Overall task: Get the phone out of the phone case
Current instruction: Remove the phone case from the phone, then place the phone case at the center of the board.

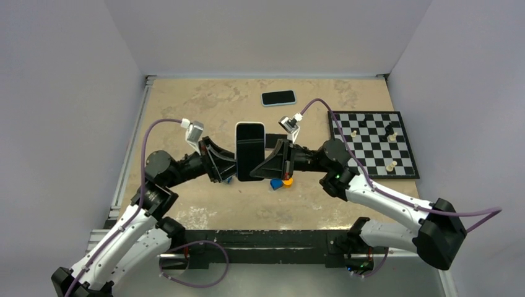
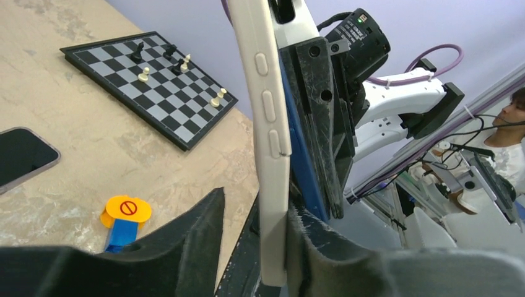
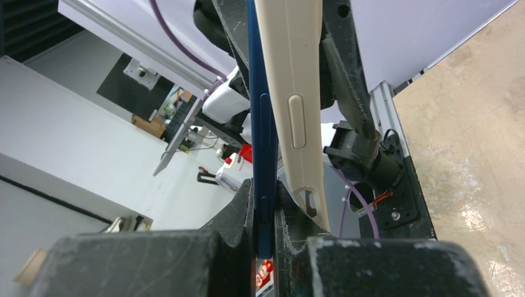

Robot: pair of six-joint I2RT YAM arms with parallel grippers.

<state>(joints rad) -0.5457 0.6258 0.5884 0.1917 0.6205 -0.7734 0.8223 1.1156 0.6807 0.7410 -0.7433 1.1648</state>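
- My right claw is clamped on the blue phone, both pads pinching its thin edge.
- The cream case stands away from the phone on that side. I cannot tell how far it has come off.
- My left claw has its jaws apart, straddling the case's button edge. One pad touches the case and the other stands clear of it, with a gap.
- From the top view, phone and case hang off the table, between the two claws. The left claw is at 9 o'clock of the phone and the right claw at 3 o'clock.
- A blue-and-orange tag lies on the table at 5 o'clock of the phone, under the right claw.
- A spare phone lies screen up at 1 o'clock, well apart.
- A chessboard sits at 3 o'clock, beyond the right wrist, and carries a few pieces.
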